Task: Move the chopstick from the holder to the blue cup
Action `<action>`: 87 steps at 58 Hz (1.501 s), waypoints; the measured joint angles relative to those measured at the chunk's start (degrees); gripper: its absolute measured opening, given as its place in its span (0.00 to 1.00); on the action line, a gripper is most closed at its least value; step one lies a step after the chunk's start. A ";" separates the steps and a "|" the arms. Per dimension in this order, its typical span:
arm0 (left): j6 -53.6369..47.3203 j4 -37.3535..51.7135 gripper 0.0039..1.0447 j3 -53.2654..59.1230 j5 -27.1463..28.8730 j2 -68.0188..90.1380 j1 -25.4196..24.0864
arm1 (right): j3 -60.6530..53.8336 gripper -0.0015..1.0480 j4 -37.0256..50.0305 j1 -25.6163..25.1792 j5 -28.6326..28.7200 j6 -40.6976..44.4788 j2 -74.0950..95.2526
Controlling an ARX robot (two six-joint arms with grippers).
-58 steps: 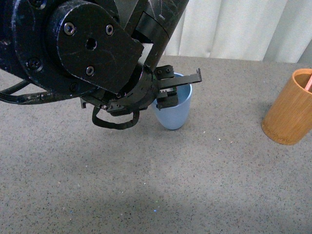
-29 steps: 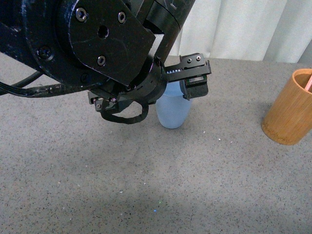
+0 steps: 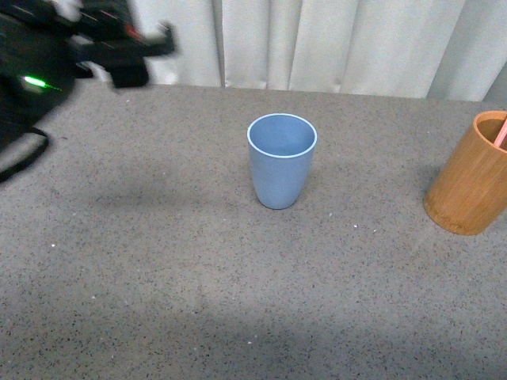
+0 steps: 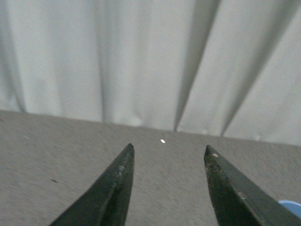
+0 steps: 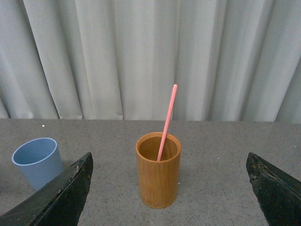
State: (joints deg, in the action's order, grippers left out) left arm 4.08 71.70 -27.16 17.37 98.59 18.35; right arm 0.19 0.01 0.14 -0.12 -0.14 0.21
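Observation:
The blue cup (image 3: 281, 158) stands upright and empty in the middle of the grey table. The bamboo holder (image 3: 469, 186) stands at the right edge, with part of the pink chopstick showing inside its rim. My left arm (image 3: 79, 47) is blurred at the far left, well away from the cup. My left gripper (image 4: 169, 150) is open and empty above bare table, and a sliver of the cup (image 4: 290, 205) shows beside one finger. My right gripper (image 5: 169, 155) is open wide, facing the holder (image 5: 158, 172) from a distance. One chopstick (image 5: 167, 120) leans in the holder, and the cup (image 5: 36, 160) stands off to one side.
Grey speckled tabletop (image 3: 238, 277) spreads around the cup and holder. A white curtain (image 3: 333, 39) hangs along the table's far edge. My right arm does not show in the front view.
My left arm, which hung close over and in front of the blue cup, has swung away up and to the far left. The cup now shows whole. Cup and holder have not moved.

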 joint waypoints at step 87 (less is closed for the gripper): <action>-3.67 -71.67 0.93 25.99 -17.31 -98.40 -18.21 | 26.08 0.91 30.32 -11.32 -3.85 -8.28 70.42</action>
State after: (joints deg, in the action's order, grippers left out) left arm 0.40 0.03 -1.17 0.05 0.19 0.14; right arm 26.26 30.33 -11.18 -3.97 -8.43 70.63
